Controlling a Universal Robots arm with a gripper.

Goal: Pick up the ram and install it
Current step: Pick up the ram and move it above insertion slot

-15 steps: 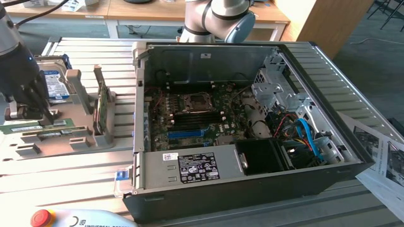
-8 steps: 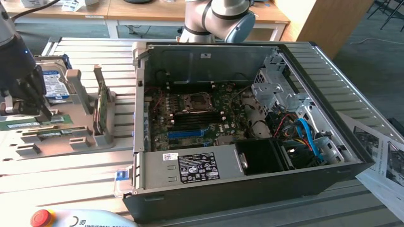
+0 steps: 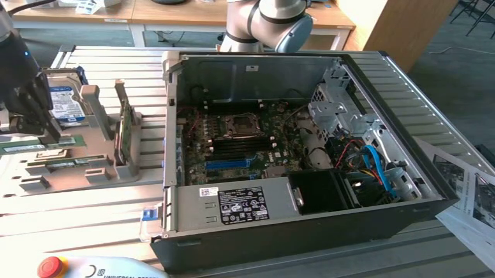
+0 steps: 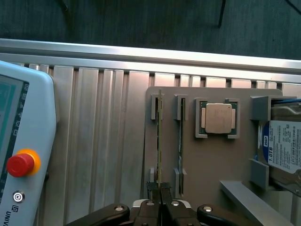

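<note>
1. A ribbed aluminium table (image 3: 101, 208) carries an open computer case (image 3: 309, 231) at its middle. A grey holder tray (image 3: 85, 174) is set at the exterior view's left, with a narrow gap left between it and the case wall.
2. In the wrist view a wide band of bare ribs separates the tray's edge from a teach pendant (image 4: 23, 141) with a red stop button (image 4: 19, 164). Past the table's far rail, dark floor is seen.
3. On the tray, 1 thin green stick stands on edge in 1 of 2 parallel slots. A processor (image 4: 218, 117) is seated beside it, and a hard drive (image 4: 282, 148) with a blue label is held beyond it. An expansion card (image 3: 124, 130) stands upright near the case.
4. The ram (image 4: 159, 136) is the stick held above the slot nearest the tray's outer edge. The second stick (image 4: 180, 136) lies just beside it, on the processor's side.
5. The gripper (image 4: 160, 186) is drawn narrow and pinched near the middle of the ram, which is lifted out of its slot and sticks out on both sides of the fingertips.
6. The gripper is pointed down over the tray at the exterior view's far left. The arm's base joint (image 3: 267, 23) is seen behind the case.
</note>
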